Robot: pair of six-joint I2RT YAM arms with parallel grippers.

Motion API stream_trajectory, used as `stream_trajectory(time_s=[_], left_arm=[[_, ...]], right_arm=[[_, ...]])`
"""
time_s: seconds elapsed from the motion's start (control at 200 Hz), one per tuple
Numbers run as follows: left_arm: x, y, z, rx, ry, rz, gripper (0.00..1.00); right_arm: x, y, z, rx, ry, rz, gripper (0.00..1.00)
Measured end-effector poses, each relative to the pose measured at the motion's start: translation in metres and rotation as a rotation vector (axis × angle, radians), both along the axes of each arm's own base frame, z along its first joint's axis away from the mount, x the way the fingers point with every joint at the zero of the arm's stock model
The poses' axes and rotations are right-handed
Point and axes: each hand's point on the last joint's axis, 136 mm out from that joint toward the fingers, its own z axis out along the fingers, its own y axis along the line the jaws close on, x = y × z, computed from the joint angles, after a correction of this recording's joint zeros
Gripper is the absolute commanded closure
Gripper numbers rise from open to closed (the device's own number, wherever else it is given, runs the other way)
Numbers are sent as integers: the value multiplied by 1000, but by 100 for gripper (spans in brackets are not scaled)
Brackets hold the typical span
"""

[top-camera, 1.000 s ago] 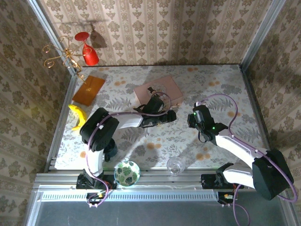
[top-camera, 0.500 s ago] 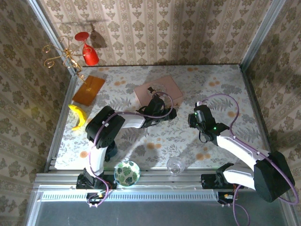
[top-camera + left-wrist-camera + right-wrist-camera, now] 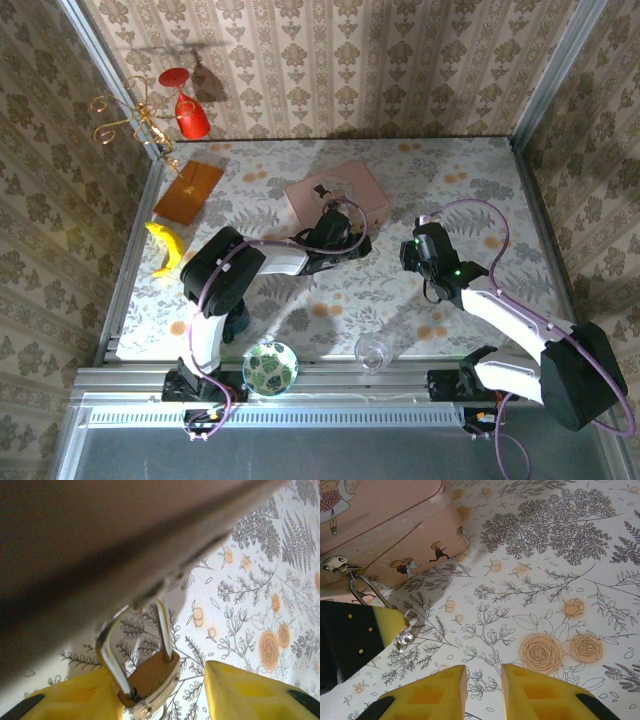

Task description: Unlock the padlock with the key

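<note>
The padlock, hung by its shackle from the pink box's hasp, is flanked by the left gripper, part-open and touching on one side only, so an off-centre pinch could swing it or drag the box, hiding the keyway from the narrow, empty right gripper.

Striped beige wallpaper with damask motifs closes in on three sides, and slim metal posts run up the back corners. The table wears a pale cloth printed with grey ferns and orange roses. Light comes down hard from above, throwing dark shadows onto the back wall. Along the near edge runs a silver rail, with a plain grey strip below it.
</note>
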Motion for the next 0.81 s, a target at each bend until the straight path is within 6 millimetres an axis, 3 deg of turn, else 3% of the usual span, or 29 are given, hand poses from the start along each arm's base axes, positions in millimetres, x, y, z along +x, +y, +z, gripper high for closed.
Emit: stream_trajectory(time_s=[0.105,0.515,0.805], left_arm=[[-1,1,1,-3,7,6,68],[3,3,1,-5,8,20,69],[7,1,3,-7,2,19,85]], right_arm=[[0,0,0,0,1,1,75],[-3,1,-7,4,10,7,76],[-3,2,-8,13,4,15,76]])
